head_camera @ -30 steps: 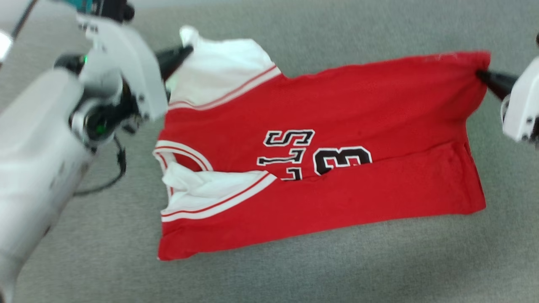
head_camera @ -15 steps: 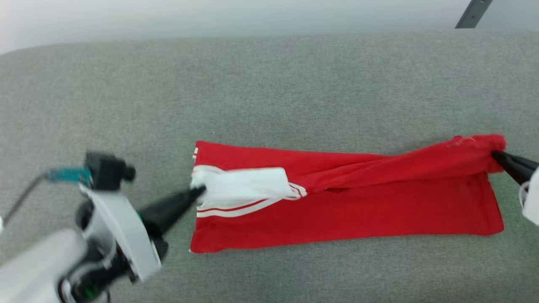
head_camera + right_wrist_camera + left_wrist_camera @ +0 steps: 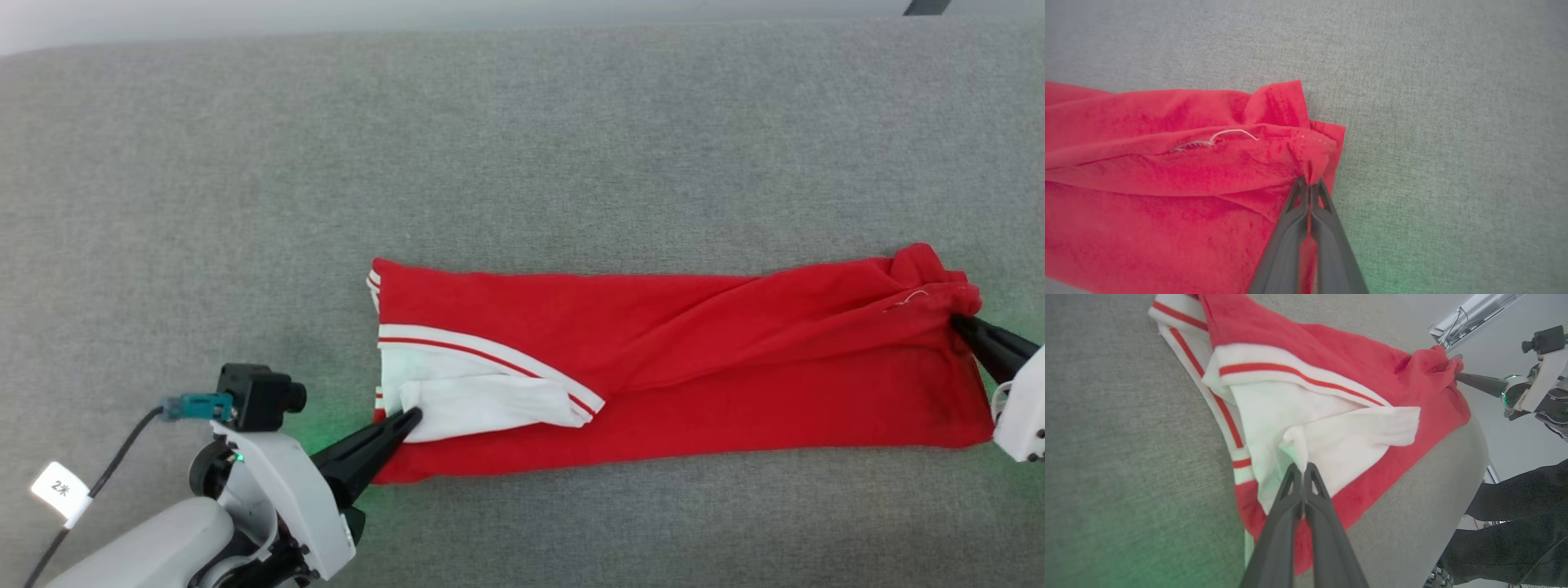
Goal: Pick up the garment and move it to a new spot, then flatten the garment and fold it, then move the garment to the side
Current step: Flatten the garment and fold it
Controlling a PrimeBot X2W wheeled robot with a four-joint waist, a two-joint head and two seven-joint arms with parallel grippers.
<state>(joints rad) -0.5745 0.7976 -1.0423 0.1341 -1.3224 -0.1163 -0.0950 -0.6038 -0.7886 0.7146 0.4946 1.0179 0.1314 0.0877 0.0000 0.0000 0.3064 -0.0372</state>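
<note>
1. Left claw [image 3: 412,418] is clamped tight, its two fingers pinching a peak of the white panel [image 3: 482,404] at the garment's [image 3: 694,359] near-left corner; the left wrist view shows the cloth nipped right at the tips.
2. Right claw [image 3: 957,321] is likewise closed, with a bunched fold of plain red cloth caught between its tips at the opposite end. A stitched edge shows there in the right wrist view.
3. What has changed: a second ago the garment was stretched wide between the claws, with its printed lettering facing up. Now the far edge has been brought over toward the robot and the lettering is hidden. The head camera has also shifted, so the change of framing is not the cloth's doing.
4. Meaning for the task, as I judge it: two lengthwise folds have been made. The top layer is twisted and ridged toward the right end, so it needs smoothing before the next fold.
5. The garment lies as a narrow band on the grey fabric-covered tabletop [image 3: 522,147], near the robot's edge.
6. Its long axis runs left to right across the head view. The white, striped-trim end points to the robot's left and the plain red end to its right.
</note>
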